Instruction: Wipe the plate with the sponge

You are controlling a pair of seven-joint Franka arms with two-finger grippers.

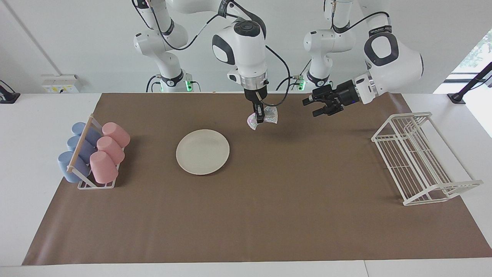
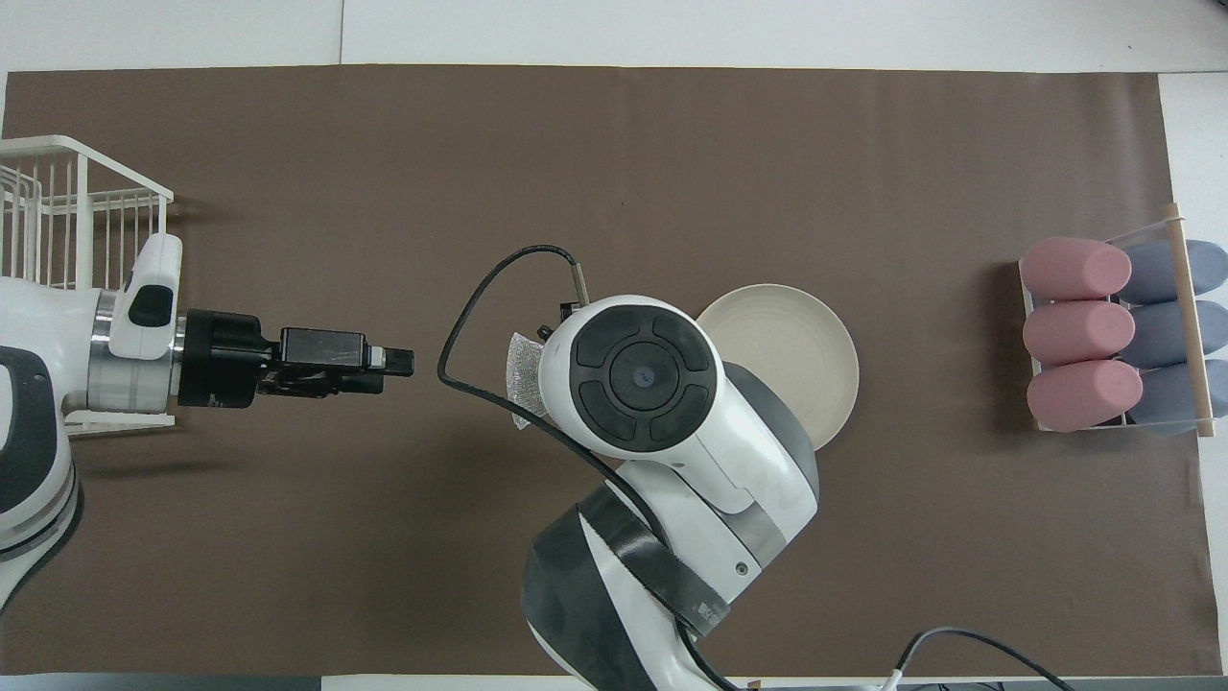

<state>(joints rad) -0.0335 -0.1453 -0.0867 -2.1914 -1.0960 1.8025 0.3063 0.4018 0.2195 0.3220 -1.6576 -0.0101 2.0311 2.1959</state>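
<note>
Silvery sponge (image 1: 264, 116) clamped in right jaws above brown mat (image 1: 269, 211), left jaws spread apart.

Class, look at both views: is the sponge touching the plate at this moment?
Apart. In the facing view the sponge hangs from the right end effector, raised over bare mat beside the plate, brown mat showing between them.

Bare brown mat (image 1: 269, 215) across whole stretch farthest from robots: wide free passage. Plate (image 1: 202, 151) lies flat, nothing on it, open from above and all around. Cup rack (image 1: 94, 154) blocks right arm's end of table. Wire rack (image 1: 421, 157) blocks left arm's end. Right gripper (image 1: 260, 118) with sponge (image 1: 269, 115) hangs over mat between plate and left gripper (image 1: 312, 107), narrowing mid-air gap there.
</note>
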